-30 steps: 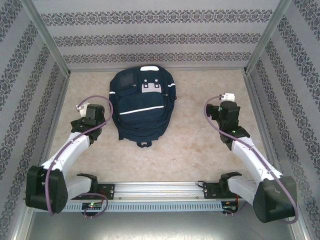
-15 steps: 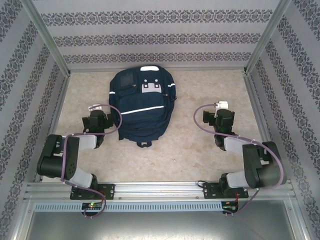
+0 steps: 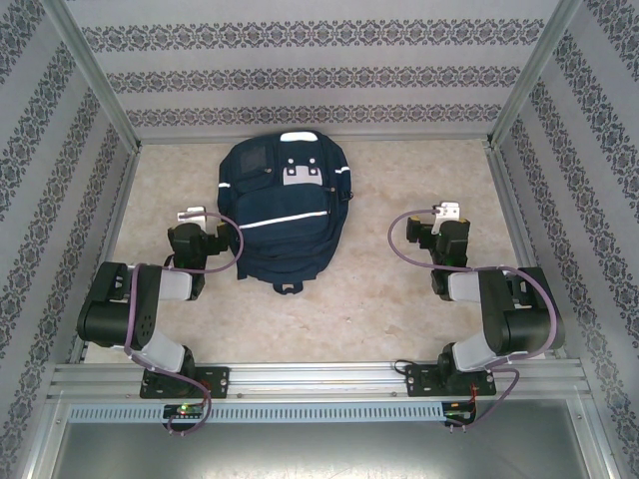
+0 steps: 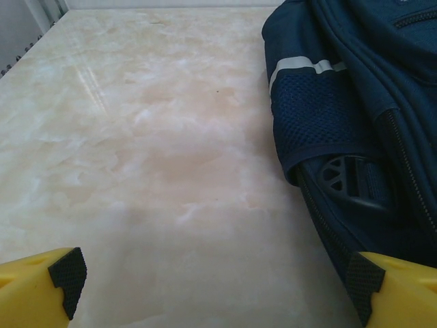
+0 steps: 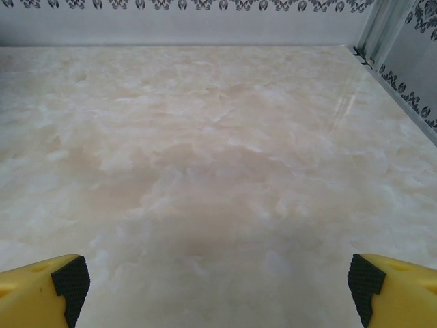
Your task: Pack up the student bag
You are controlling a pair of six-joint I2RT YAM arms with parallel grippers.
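Top external: the student bag (image 3: 285, 215) lies flat, its long axis parallel to the way both grippers point. It is just right of the left gripper (image 3: 191, 239) and well left of the right gripper (image 3: 445, 242), so the left one is nearer.

Left wrist: jaws spread wide and empty, the bag's side close ahead-right.

Right wrist: jaws wide and empty, bare table (image 5: 218, 171) ahead.

Probably a lab robot test cell, not a real room: patterned wallpaper panels (image 3: 300, 80) hung on aluminium frame posts (image 3: 95, 78) box in a marble-look desk (image 3: 379, 289), with two arms (image 3: 125, 309) bolted to an extrusion rail (image 3: 319, 372).
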